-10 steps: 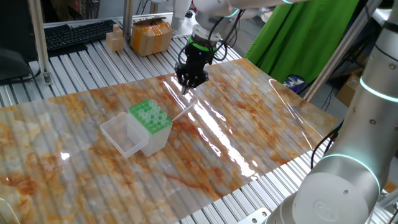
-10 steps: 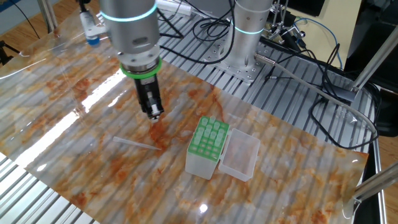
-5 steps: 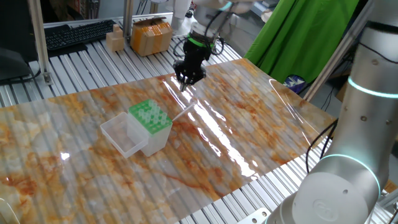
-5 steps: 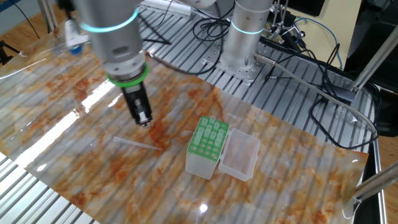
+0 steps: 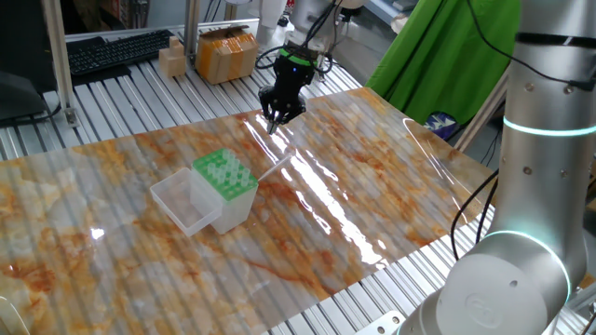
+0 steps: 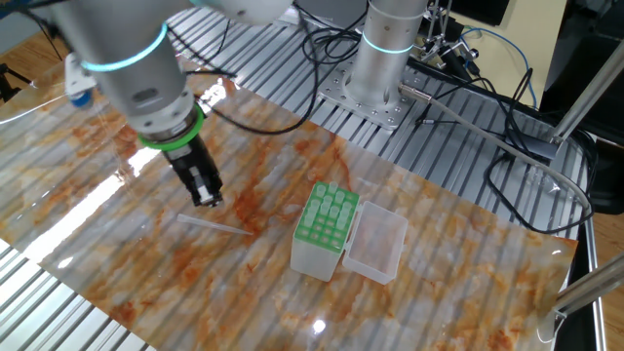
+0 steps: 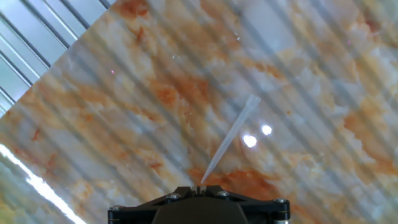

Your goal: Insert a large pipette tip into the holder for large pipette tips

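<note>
The end effector (image 6: 207, 200) hangs low over the counter (image 6: 439, 253) with its fingers pressed together and nothing between them, pointing steeply down at the marbled surface. In the hand view the black finger housing fills the bottom edge, and the large pipette tip (image 7: 229, 138) lies flat on the counter just ahead of it, its fine point nearest the fingers and its wider collar end angled away up and to the right. From the other fixed view the large pipette tip (image 6: 213, 225) rests just below and beside the end effector, apart from it, while the holder for large pipette tips (image 6: 327, 232) stands a little way off to the right with its green rack plate exposed and its clear lid folded open on the far side. My reading is that this is the approach to the pick: the tip has not been grasped and the rack awaits it. The next move appears to call for spreading the fingers, settling them astride the slender cone, closing gently so it does not skid or roll on the slick surface, and then tilting it upright to meet a hole in the rack.
</note>
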`<state>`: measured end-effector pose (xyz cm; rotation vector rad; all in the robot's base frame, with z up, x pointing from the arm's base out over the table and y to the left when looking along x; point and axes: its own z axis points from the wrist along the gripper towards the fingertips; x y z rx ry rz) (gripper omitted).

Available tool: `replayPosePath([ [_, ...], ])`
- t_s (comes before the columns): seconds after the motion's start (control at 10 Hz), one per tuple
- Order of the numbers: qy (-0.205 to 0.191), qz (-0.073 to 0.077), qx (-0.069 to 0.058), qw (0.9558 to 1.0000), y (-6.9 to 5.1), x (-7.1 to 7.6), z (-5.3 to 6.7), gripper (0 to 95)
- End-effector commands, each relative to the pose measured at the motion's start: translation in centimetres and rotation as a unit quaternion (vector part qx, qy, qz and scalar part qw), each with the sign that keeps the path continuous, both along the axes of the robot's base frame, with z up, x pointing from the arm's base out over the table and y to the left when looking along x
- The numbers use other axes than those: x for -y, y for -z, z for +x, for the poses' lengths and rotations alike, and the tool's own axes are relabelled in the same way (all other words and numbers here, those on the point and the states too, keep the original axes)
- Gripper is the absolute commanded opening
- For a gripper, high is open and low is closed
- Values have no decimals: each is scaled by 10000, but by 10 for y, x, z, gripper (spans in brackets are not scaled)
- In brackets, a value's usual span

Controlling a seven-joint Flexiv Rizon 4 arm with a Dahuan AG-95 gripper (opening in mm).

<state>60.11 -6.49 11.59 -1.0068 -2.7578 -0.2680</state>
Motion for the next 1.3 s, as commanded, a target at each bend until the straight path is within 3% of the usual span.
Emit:
replayPosePath([
  [0.1, 23, 35, 13, 10000, 3, 6, -5, 0],
  [0.6, 162, 191, -103, 9996, 14, 24, -12, 0],
  [1.3, 180, 264, -123, 9994, 26, 43, -20, 0],
])
